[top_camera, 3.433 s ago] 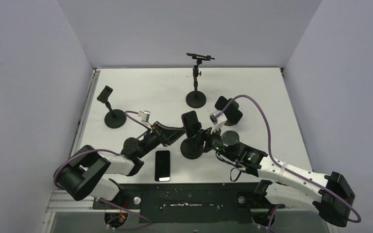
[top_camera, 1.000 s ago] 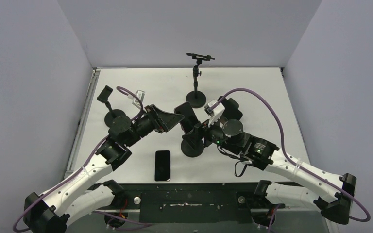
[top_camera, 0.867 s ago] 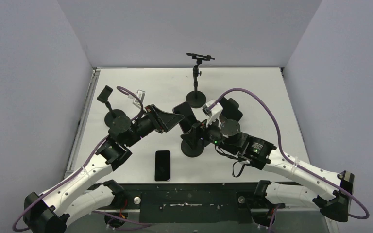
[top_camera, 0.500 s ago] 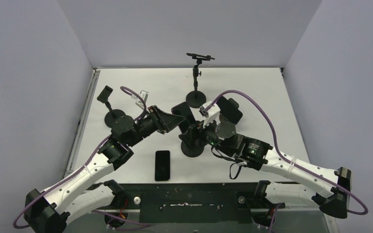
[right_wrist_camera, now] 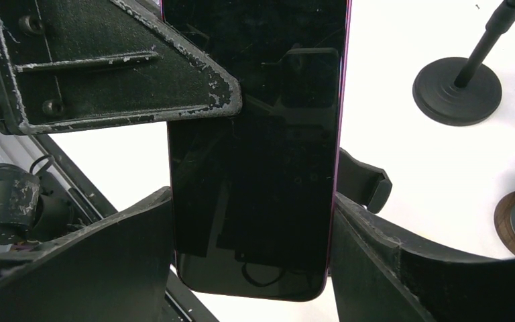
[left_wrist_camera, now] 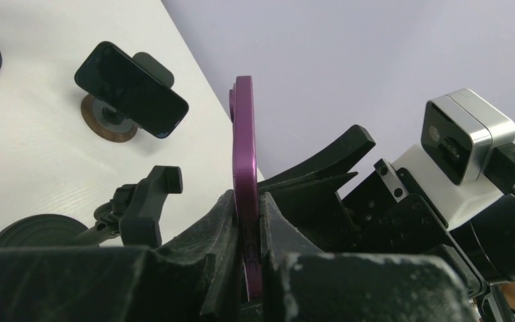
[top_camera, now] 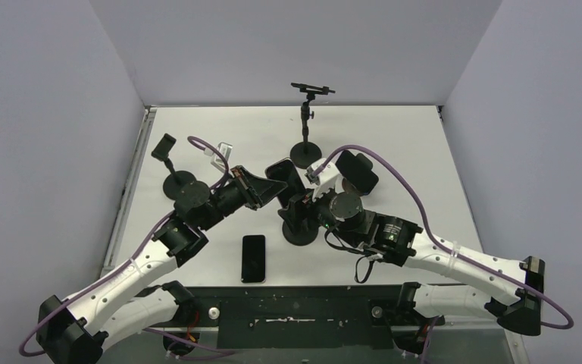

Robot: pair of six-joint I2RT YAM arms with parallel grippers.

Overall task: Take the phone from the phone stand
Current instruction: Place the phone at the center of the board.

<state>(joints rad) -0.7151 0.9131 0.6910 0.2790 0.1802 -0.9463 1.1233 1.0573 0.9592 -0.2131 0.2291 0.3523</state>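
The phone is upright and just beside the stand. In the left wrist view, the stand's clamp head is bare and apart from the phone. From above, the phone hangs over the far side of the stand's base.

The left gripper is narrowed onto the phone. Its two fingers pinch the front and back faces at the purple edge, low on the body, so most of the phone stands out past the fingertips.

The right gripper stands wide and spans the phone's width. Its fingers lie against the two long edges near the lower end of the dark screen. In the right wrist view, one left finger crosses the upper-left part of the screen, and a clamp arm of the stand shows behind the phone's right edge.

A second phone lies flat on the table, nearer than the stand and just to its left. A third phone sits on a round holder beyond the stand to the right. A tall stand rises farther back, and a small stand is well to the left.
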